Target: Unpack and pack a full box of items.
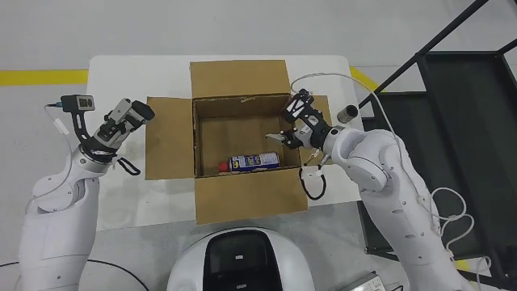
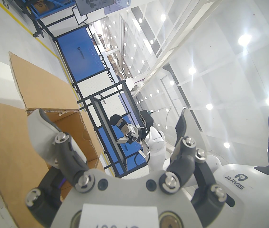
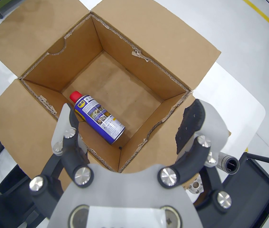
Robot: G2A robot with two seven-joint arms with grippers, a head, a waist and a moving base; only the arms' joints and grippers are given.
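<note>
An open cardboard box stands in the middle of the white table, its four flaps folded out. Inside, a blue spray can with a red cap lies on its side against the near wall; the right wrist view shows the can alone on the box floor. My right gripper hangs open over the box's right rim, empty, with the box below its fingers. My left gripper is left of the box beside the left flap, open and empty, tilted upward past a flap.
A small metal cylinder lies on the table just right of the box, close to my right gripper; the right wrist view also catches the cylinder. A black metal rack stands off the table's right edge. Bare table lies left of the box.
</note>
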